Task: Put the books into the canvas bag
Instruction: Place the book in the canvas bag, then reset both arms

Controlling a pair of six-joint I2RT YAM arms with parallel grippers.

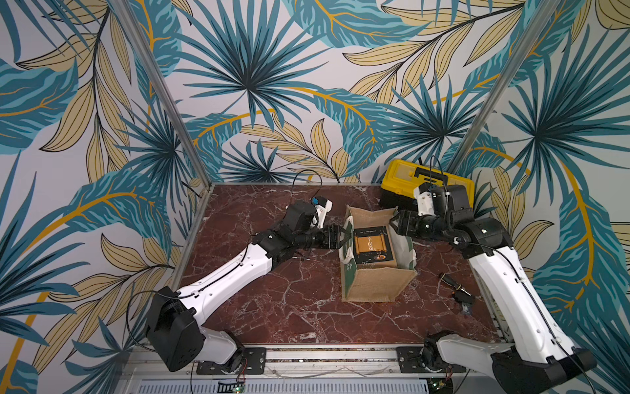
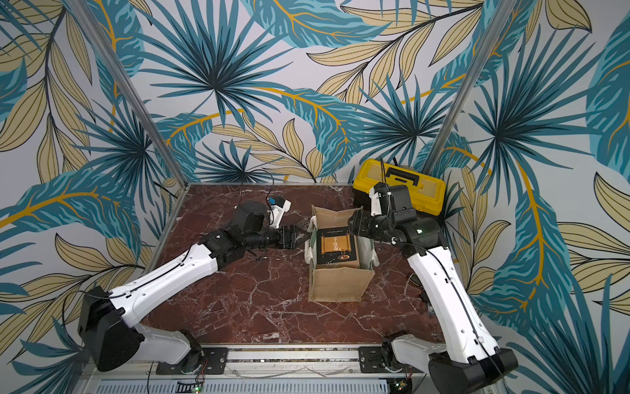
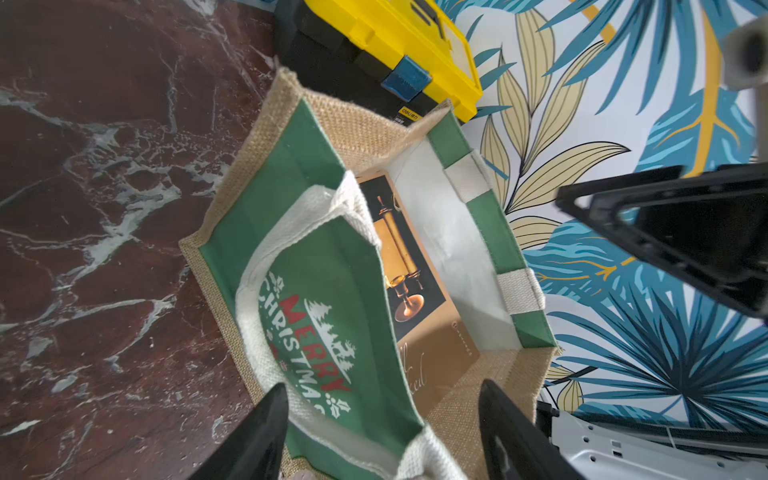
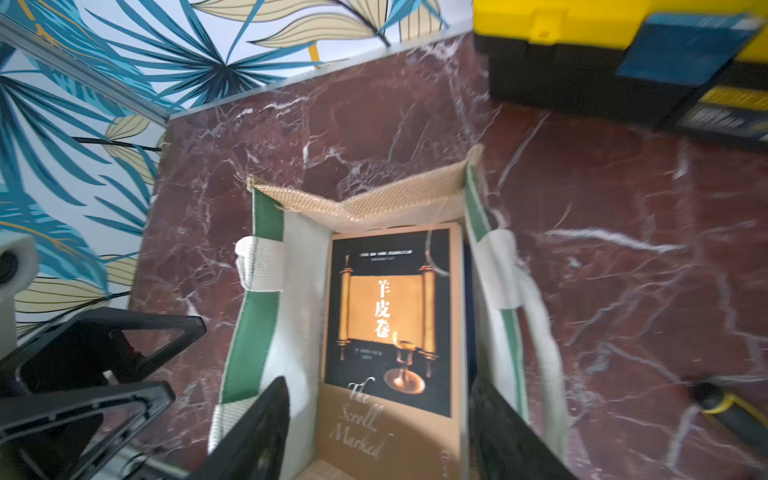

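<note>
Black fingers [image 4: 257, 432] of the right claw [image 4: 380, 379] stand wide apart with nothing between them, poised over the open mouth of the canvas bag [image 4: 361, 203]; just beneath and ahead of them a book [image 4: 390, 320] lies flat inside the bag, cover up, its long axis running straight out from the claw, foot nearest the fingertips and title end toward the bag's far jute wall. Across the bag, the left claw [image 3: 383, 382] is spread wide too, straddling the green side panel [image 3: 270, 208] and white handle [image 3: 257, 270] without visibly pinching either. I judge the book a light, thin paperback, bendy and slick-covered, best taken by a long edge near its middle so it does not droop; the bag looks soft-walled and apt to sag inward. Beyond the bag sits a yellow toolbox [image 4: 561, 20] on the marble table [image 4: 374, 116]
</note>
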